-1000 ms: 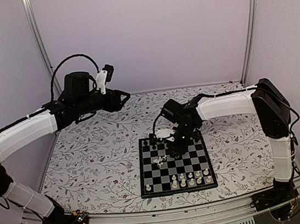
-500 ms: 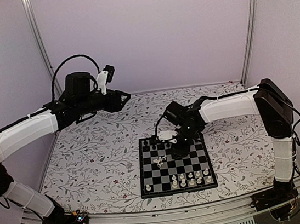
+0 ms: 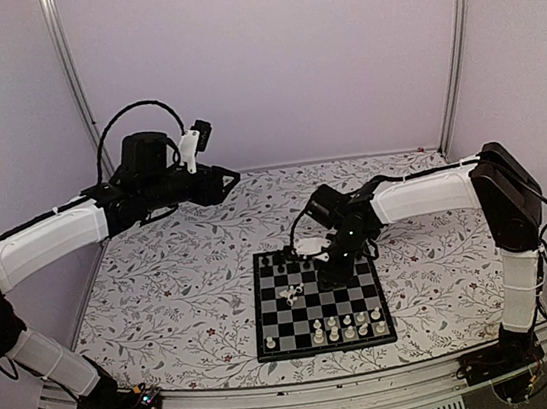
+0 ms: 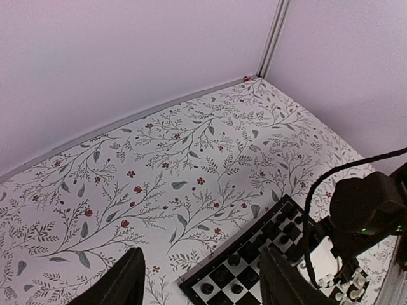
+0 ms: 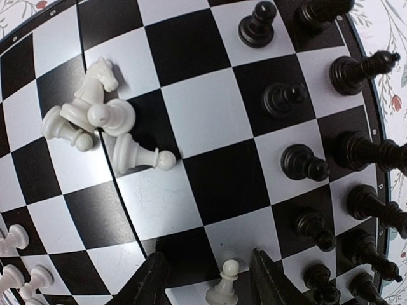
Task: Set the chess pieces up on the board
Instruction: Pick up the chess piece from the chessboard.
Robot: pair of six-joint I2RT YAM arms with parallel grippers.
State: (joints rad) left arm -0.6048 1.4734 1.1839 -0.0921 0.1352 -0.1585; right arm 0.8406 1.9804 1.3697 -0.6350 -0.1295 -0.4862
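The right gripper hangs low over the middle of the board. Over the last second its jaws have widened, and the arm has drifted a little toward the board's right edge. A white pawn stands upright between the fingers with a gap on either side, so this pincer is open and grips nothing (the pawn's foot is cut off at the bottom of the wrist view, so I cannot tell its square). The widening reads as a release, though it could equally be a fresh approach. Either way the pawn is not yet on a home rank.

The black pieces stand in two ranks along the board's far edge. A heap of white pieces, a knight among them, lies toppled left of the board's centre and is still to be sorted. The left gripper waits high, well off the board's far-left corner, with its fingers apart and empty.
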